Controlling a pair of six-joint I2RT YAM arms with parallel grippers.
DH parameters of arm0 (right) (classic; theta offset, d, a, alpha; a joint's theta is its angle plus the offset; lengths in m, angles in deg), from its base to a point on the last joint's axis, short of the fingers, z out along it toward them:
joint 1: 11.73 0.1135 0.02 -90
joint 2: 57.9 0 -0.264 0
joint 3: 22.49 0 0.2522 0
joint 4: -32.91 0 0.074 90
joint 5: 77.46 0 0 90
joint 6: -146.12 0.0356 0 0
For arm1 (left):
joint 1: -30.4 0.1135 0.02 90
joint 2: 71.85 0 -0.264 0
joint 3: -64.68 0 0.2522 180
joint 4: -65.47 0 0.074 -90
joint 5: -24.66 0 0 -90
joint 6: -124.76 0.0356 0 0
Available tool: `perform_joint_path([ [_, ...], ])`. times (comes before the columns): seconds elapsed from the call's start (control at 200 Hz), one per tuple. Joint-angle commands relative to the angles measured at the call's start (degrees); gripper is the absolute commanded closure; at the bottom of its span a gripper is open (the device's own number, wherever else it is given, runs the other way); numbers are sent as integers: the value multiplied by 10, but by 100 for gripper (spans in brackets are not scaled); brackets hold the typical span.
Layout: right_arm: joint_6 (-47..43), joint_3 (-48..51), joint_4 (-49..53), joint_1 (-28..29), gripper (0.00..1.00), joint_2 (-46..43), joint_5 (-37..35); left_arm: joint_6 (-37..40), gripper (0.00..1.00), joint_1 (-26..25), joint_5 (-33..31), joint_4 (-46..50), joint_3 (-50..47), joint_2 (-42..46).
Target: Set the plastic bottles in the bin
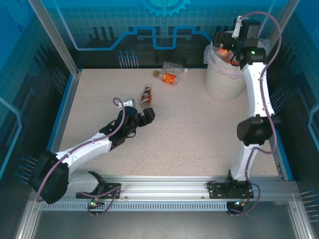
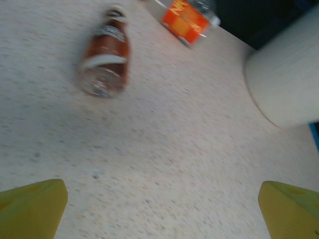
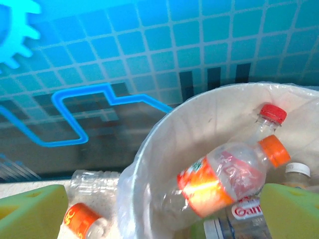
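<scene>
Already, several plastic bottles (image 3: 271,114) are lying inside the bin (image 1: 222,84), which is standing at the far right of the desk (image 1: 189,134). An orange-capped bottle (image 3: 234,174) is resting slantwise on top of the heap, directly under the right hand (image 3: 162,214). That hand is hovering above the rim with its jaws spread wide and grasping nothing, a pose that suits dropping things into the opening. Three more are lying on their sides left of the bin: a clear bottle (image 1: 174,66) farthest, an orange-labelled bottle (image 1: 168,78) just nearer, and a brown bottle (image 1: 146,95) nearer again. The left hand (image 2: 159,209) is reaching low towards the brown bottle, released and empty, probably lining up to take it.
</scene>
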Motion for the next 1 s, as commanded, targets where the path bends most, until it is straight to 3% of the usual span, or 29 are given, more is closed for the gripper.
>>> perform_joint_path([
  [0.0, -33, 86, -25, 0, 0, -83, 46, -12, 1, 31, -24, 90, 53, -40],
  [0.225, -9, 364, -144, 5, 0, -271, 134, 72, 1, 60, 10, 165, 197, -191],
  [0.45, 86, 588, -250, 16, 0, -433, 266, 143, 1, 91, -21, 292, 400, -359],
  [0.845, 188, 806, -281, 36, 0, -605, 238, 182, 1, 152, 108, 316, 543, -506],
  [0.995, 188, 859, -261, 36, 0, -636, 208, 190, 2, 158, 123, 341, 601, -556],
])
